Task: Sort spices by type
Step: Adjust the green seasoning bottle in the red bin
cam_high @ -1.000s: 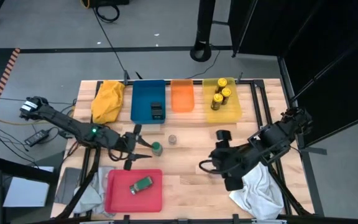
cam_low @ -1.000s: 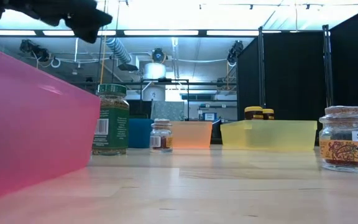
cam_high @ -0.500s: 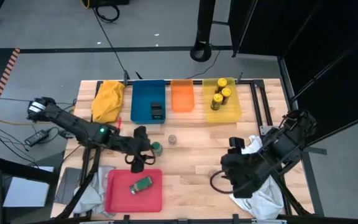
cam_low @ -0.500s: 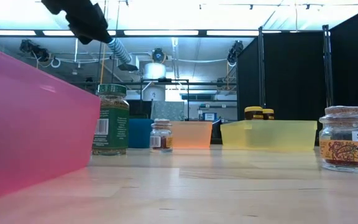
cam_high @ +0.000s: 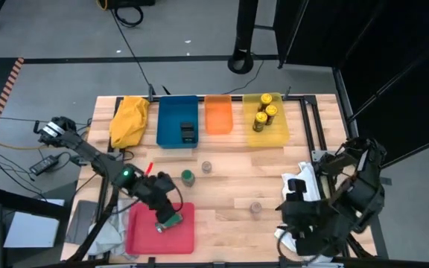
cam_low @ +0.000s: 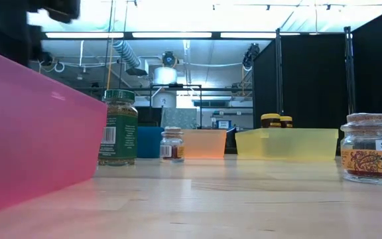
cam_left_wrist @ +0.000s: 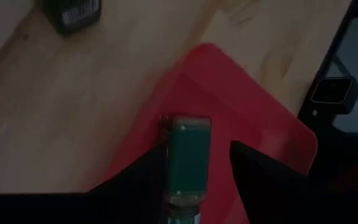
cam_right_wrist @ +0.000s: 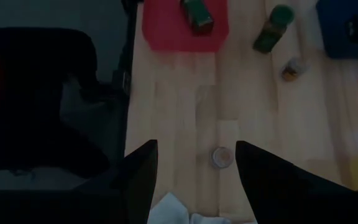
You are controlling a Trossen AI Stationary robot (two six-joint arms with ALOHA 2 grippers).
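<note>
A green-lidded jar (cam_high: 172,221) lies on its side in the red tray (cam_high: 144,234). My left gripper (cam_high: 167,211) hangs over it, open. A second green-lidded jar (cam_high: 188,176) stands upright on the table. Two tiny grey-topped jars (cam_high: 206,167) (cam_high: 256,207) also stand there. Black boxes (cam_high: 188,132) lie in the blue tray, and yellow-lidded jars (cam_high: 265,117) stand in the yellow tray. My right gripper (cam_high: 287,205) is open and drawn back by the right edge, high above the nearer tiny jar (cam_right_wrist: 221,157). My left gripper (cam_left_wrist: 196,148) comes from above, pointing down, with its open fingers over the lying green-lidded jar's body (cam_left_wrist: 180,177). The right-hand finger in the left wrist view does not touch it; I cannot tell whether the left-hand one does. The jar rests on the red tray's floor.
The blue (cam_high: 171,112), orange (cam_high: 217,116) and yellow (cam_high: 277,134) trays line the far edge. A yellow cloth (cam_high: 129,120) lies at the far left. A white cloth (cam_high: 313,237) lies under the right arm. Bare wood lies between the jars and the near edge.
My left gripper has moved from beside the upright green-lidded jar toward the near edge and down over the red tray, ending above the lying jar. My right arm has drawn back toward the table's right near corner, uncovering the tiny jar, which has stayed in place.
</note>
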